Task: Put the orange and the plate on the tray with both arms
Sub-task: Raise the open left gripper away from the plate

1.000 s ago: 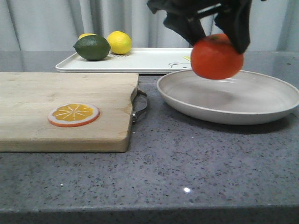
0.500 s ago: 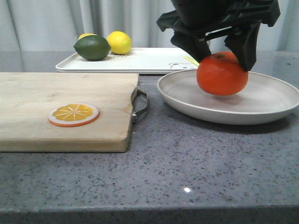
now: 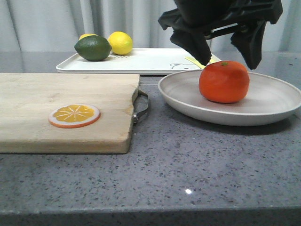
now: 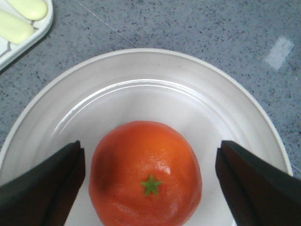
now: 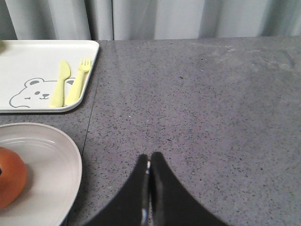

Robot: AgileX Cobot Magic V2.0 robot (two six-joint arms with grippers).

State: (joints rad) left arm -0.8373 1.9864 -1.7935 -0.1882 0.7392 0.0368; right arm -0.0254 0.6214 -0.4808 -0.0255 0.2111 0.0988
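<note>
The glossy round orange (image 3: 224, 82) is seated in the wide off-white plate (image 3: 263, 115), straddled untouched by the spread left gripper (image 3: 226, 54), while the right gripper (image 5: 149, 181) is pressed together.

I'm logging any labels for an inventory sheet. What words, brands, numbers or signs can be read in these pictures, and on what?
None: no readable text, brand or number in any view.
The tray bears only a wordless bear drawing.
The plate, orange and cutting board are plain.
</note>
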